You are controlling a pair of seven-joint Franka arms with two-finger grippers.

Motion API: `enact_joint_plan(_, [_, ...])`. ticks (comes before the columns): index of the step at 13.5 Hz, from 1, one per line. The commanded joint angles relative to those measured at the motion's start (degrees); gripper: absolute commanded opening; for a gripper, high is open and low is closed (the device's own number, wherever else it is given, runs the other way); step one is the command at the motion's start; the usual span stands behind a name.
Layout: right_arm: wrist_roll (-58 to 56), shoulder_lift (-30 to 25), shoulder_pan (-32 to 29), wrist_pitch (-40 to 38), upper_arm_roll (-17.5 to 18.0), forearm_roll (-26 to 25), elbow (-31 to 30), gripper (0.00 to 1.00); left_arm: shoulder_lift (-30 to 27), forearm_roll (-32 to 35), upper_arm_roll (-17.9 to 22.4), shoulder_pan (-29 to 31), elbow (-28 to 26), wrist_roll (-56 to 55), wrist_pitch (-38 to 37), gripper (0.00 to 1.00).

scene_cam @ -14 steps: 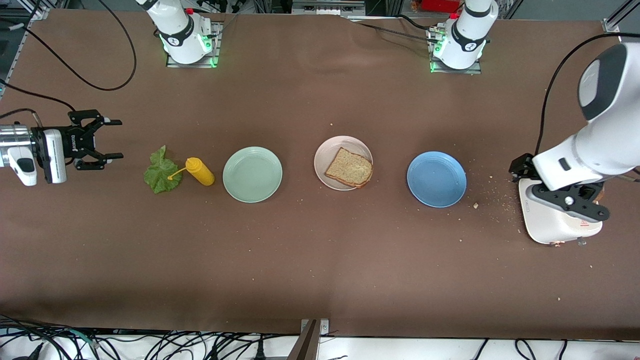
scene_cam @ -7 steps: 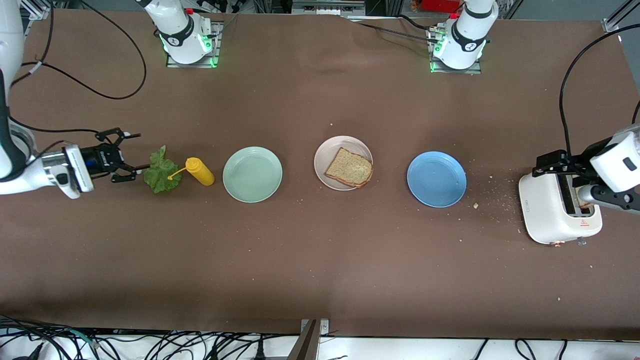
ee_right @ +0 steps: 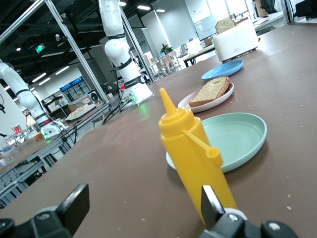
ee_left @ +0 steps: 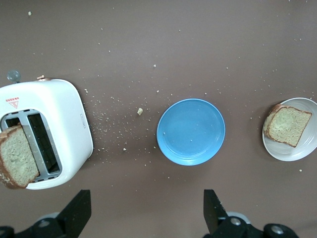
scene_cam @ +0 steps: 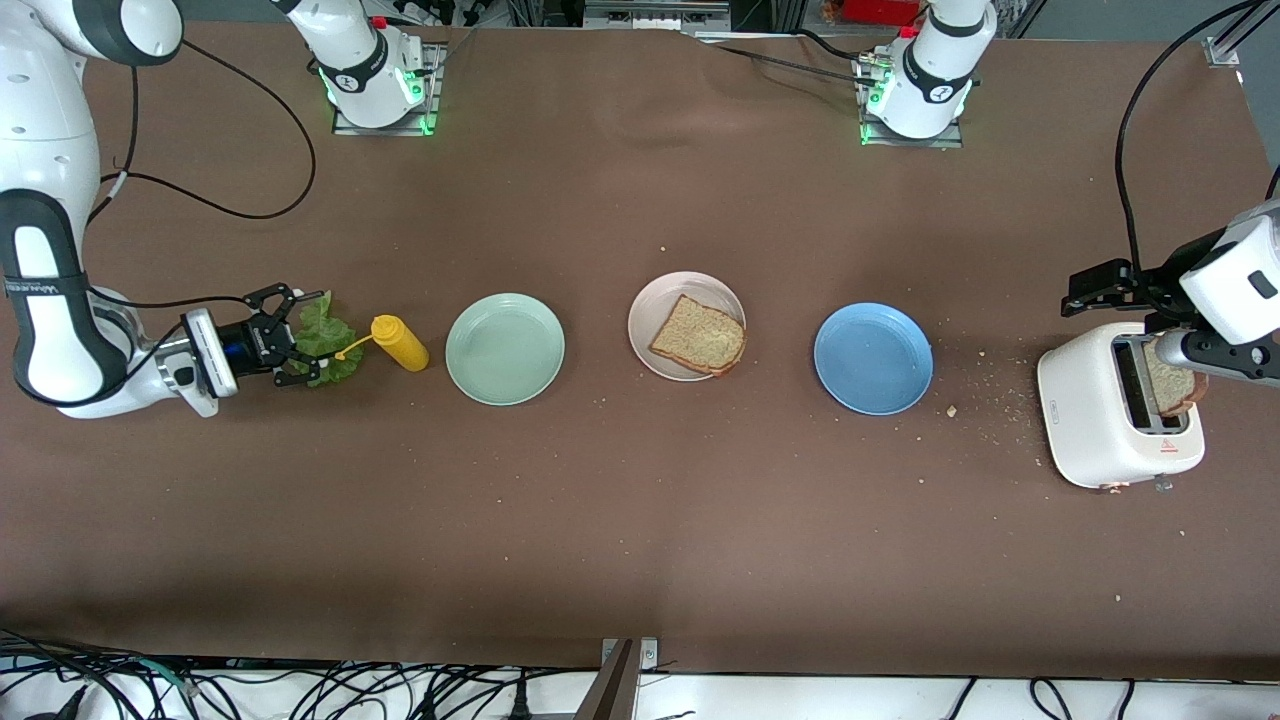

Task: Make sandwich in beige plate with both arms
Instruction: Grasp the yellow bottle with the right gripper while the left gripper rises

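Bread, one squarish slice of brown wholegrain (scene_cam: 699, 335), lies on the round pale beige plate (scene_cam: 655, 300) at the middle of the brown table (scene_cam: 640, 520), between a mint-green plate (scene_cam: 505, 349) and a blue plate (scene_cam: 873, 359).

A ruffled green lettuce leaf (scene_cam: 330, 340) lies flat on the table toward the right arm's end, just beside a yellow squeeze bottle (scene_cam: 400, 343) standing upright. The right gripper (scene_cam: 296, 336) hangs above the leaf's outer edge, its black fingers spread wide with nothing between them yet. The leaf lies below the gripper, with the bottle just past it; this arm is by far the nearer to the lettuce.

At the left arm's end stands a white two-slot toaster (scene_cam: 1095, 420) with a second brown slice (scene_cam: 1172, 382) sticking up from one slot. The left gripper (ee_left: 147, 210) hangs above the table near the toaster, fingers wide apart and empty. The slice stands on edge, so the fingers would likely need to close across its flat faces.

Crumbs (scene_cam: 990, 400) dot the table between toaster and blue plate.
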Motion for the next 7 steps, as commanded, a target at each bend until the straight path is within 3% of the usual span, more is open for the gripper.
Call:
enact_joint_plan(1, [-4.6,2.6,1.0,1.2,0.3,0.8,2.9,1.00,-0.8,1.2,0.0,-0.2,-0.2,-0.6,-1.3,1.00])
enact_joint_plan(7, [-8.7,4.5,3.1,5.4,2.5,4.0,3.0,1.00,-0.9,1.1,-0.3,-0.2,-0.2,-0.1,-1.9,1.00])
